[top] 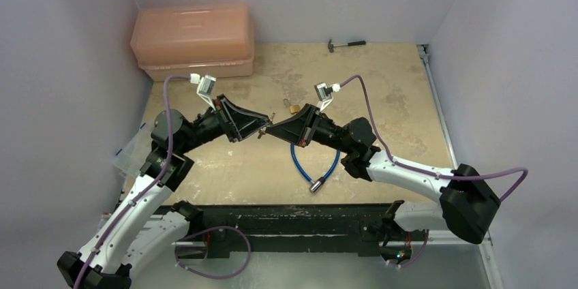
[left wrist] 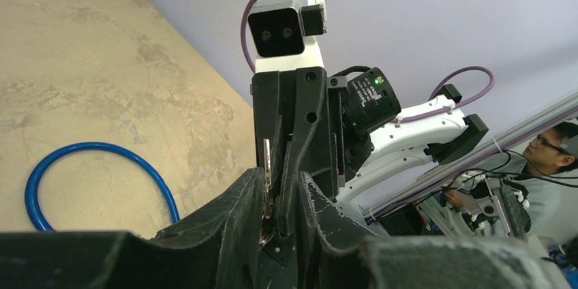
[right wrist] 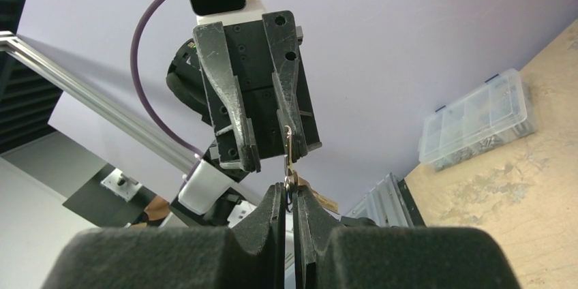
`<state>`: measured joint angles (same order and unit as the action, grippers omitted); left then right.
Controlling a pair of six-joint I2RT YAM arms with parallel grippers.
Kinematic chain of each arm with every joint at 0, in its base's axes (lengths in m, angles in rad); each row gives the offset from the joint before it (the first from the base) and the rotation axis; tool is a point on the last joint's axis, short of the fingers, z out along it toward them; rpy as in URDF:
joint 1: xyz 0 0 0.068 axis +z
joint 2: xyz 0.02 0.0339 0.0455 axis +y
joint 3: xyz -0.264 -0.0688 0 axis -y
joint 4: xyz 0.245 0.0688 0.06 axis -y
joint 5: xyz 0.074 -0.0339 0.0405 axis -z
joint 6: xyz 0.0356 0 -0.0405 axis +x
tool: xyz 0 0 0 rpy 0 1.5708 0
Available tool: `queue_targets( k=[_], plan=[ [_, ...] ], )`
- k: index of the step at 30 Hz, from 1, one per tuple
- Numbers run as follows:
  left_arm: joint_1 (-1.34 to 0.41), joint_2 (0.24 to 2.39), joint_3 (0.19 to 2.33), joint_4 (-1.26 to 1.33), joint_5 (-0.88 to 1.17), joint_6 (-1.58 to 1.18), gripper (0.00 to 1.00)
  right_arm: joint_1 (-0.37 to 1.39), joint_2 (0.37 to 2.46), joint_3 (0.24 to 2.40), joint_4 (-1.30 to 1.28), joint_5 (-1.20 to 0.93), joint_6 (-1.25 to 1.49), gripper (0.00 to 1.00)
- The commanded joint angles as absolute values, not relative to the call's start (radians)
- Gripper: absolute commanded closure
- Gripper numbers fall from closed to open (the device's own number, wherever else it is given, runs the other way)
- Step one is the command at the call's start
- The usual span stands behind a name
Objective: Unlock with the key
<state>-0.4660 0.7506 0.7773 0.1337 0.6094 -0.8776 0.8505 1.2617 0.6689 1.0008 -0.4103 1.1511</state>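
- One tan, mottled counter [top: 382,98], pale walls on three sides.
- Salmon-pink lidded box [top: 193,37] in the far left corner, against the walls.
- Left arm [top: 133,214] and right arm [top: 409,170], both reaching inward, tips nearly meeting above mid-counter.
- Clear compartment organizer [right wrist: 477,122] at the left edge of the counter, small parts inside too small to tell.
- Blue cable [left wrist: 92,145] in a loop on the counter beneath the right arm's wrist; silver cylindrical end [top: 316,185] near the front edge.
- Left tool [right wrist: 270,159]: fingers spread, nothing pinched, pointed straight at the other tool.
- Right tool [right wrist: 291,200]: fingers pressed nearly together, pinching the key at its ring end.
- Hammer [top: 347,44] at the far wall, well apart from everything else.
- Small brass padlock [top: 294,108] flat on the counter just beyond the right tool, not held.
- The key [right wrist: 289,144]: thin and flat, lifted off the counter, standing out of the right tool's tips, blade lying alongside one finger of the spread left tool. From the wrist views, cannot tell whether touching that finger or only just beside it.
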Motion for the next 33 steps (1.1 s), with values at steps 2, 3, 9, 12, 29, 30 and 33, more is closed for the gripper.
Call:
queue_targets(
  k=[2, 3, 9, 12, 29, 30, 33],
  plan=[
    [-0.469, 0.749, 0.772, 0.17, 0.638, -0.875, 0.76, 0.848, 1.259, 0.718, 1.042, -0.405, 1.137, 1.0],
    [-0.469, 0.748, 0.771, 0.168, 0.637, -0.873, 0.77, 0.848, 1.258, 0.719, 1.042, -0.404, 1.136, 1.0],
    [-0.469, 0.74, 0.763, 0.146, 0.63, -0.867, 0.8, 0.848, 1.259, 0.726, 1.045, -0.4, 1.137, 1.0],
    [-0.469, 0.736, 0.762, 0.134, 0.63, -0.863, 0.81, 0.848, 1.262, 0.728, 1.048, -0.4, 1.137, 1.0],
    [-0.469, 0.739, 0.771, 0.096, 0.621, -0.858, 1.0, 0.848, 1.275, 0.738, 1.069, -0.458, 1.134, 0.88],
    [-0.469, 0.739, 0.775, 0.09, 0.617, -0.855, 1.0, 0.848, 1.265, 0.737, 1.047, -0.467, 1.12, 0.75],
    [-0.469, 0.75, 0.793, 0.062, 0.611, -0.842, 1.0, 0.848, 1.211, 0.729, 0.922, -0.45, 1.05, 0.44]
  ],
)
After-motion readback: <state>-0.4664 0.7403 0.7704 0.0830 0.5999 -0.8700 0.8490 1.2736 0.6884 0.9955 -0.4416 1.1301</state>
